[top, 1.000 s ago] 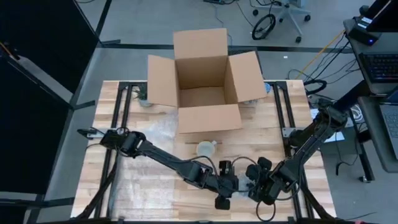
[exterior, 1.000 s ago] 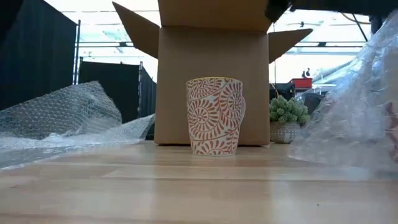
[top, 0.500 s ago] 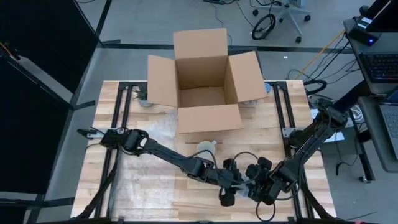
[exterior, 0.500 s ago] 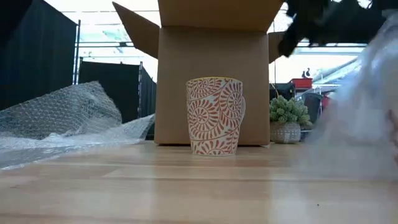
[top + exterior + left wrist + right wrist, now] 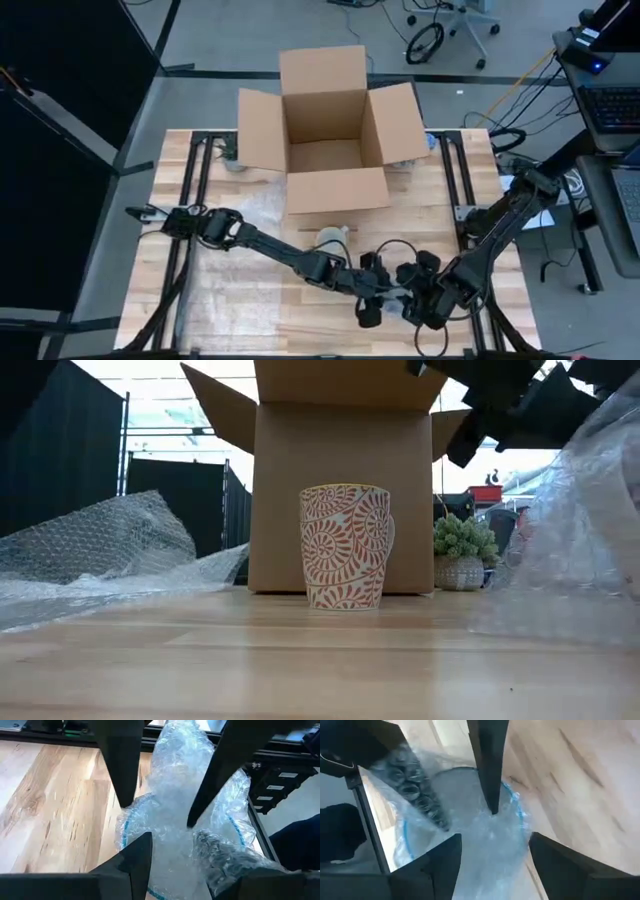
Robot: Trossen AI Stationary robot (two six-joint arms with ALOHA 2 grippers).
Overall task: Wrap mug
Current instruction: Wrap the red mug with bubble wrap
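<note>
Mug (image 5: 346, 546) upright mid-table, just near of the cardboard box (image 5: 328, 130): rigid, breakable ceramic, best held by body or handle; left gripper (image 5: 372, 305) and right gripper (image 5: 418, 303), fingers spread, both at limp, light bubble wrap (image 5: 182, 815), near-right.

mug handle (image 5: 390, 540) visible, box (image 5: 340, 420) top cropped

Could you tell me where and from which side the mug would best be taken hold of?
Judging by its pose, grip the mug by the rim from above: it stands upright and open-topped, clear of the cardboard box. Its handle points toward the right arm, so close across the rim there.
</note>
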